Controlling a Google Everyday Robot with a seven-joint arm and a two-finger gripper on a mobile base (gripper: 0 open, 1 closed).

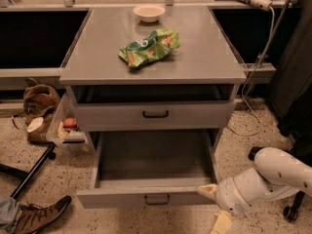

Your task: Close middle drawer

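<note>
Middle drawer [122,199] stands pulled far out of the grey cabinet [214,67], a long deep grey tray with a low flat front and a small dark loop handle [157,199] at its centre. Print on the green snack bag [148,47] on top cannot be read. The gripper [214,207] sits at the drawer's front right corner, fingers spread, gripping nothing. Its upper fingertip [207,190] seems to touch the front.

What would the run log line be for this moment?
task: close middle drawer | middle drawer: pulled fully out, looks empty | gripper: open, low at drawer front's right end | status: not yet pushed in
</note>
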